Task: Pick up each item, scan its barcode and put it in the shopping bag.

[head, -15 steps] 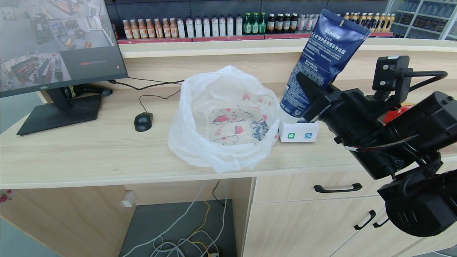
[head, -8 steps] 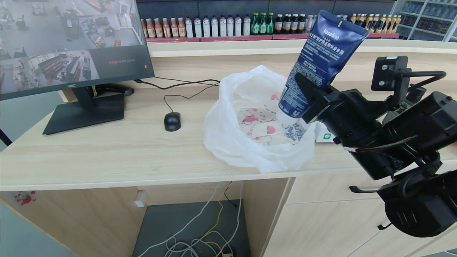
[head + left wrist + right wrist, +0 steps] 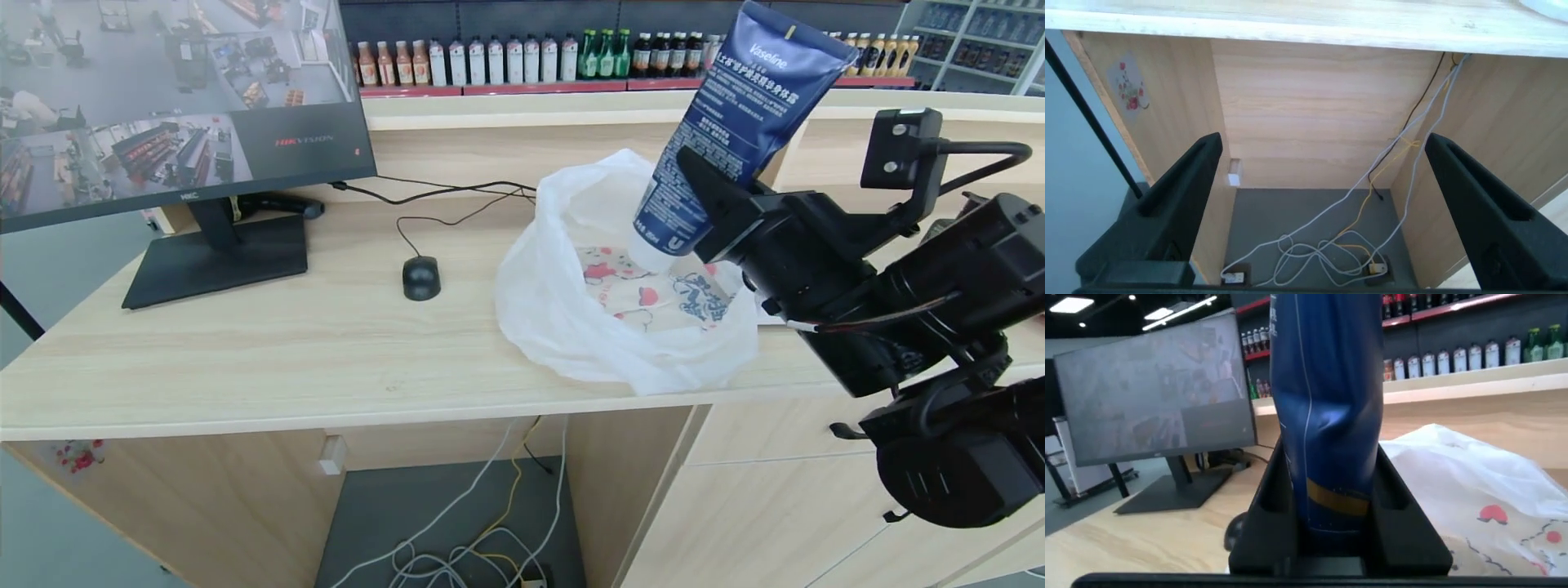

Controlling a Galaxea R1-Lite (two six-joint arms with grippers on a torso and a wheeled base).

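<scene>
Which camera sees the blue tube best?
The head view: the whole tube, cap down, tilted in the right gripper over the bag. The right wrist view shows its middle up close between the fingers. The left wrist view looks under the counter.

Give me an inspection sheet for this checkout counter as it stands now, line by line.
Surface: wooden counter, light wood.
Job's things: blue tube held tilted, cap end down, seemingly over the open white shopping bag on the counter.
Clutter: monitor; mouse.
Grippers: right gripper shut on the blue tube; left gripper open, low, facing the recess under the counter.
Cables: leads across the counter; loose wires on the floor below.
Surroundings: bottle shelves behind.
</scene>
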